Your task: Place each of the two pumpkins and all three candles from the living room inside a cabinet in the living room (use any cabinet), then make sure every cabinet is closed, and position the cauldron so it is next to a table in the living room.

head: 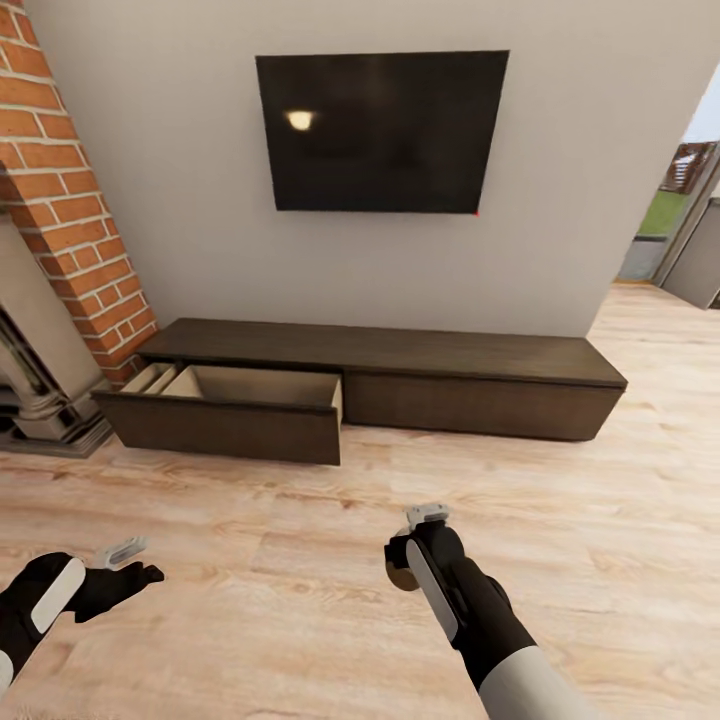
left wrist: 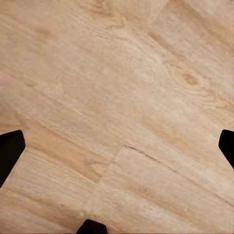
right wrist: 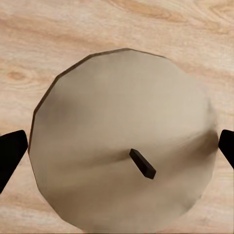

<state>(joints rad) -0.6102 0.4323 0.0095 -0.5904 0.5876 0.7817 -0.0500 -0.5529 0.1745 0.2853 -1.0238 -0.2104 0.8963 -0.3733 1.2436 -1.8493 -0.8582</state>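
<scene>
At eleven o'clock the cabinet drawer stands open. Your right gripper is clamped on a candle; the left gripper hangs apart, empty. Clip the drawer front and the candle could slip.

Pretty plain room: black TV on a pale grey wall, brick fireplace column left of the TV, light wood plank floor below, bright doorway to its right.
</scene>
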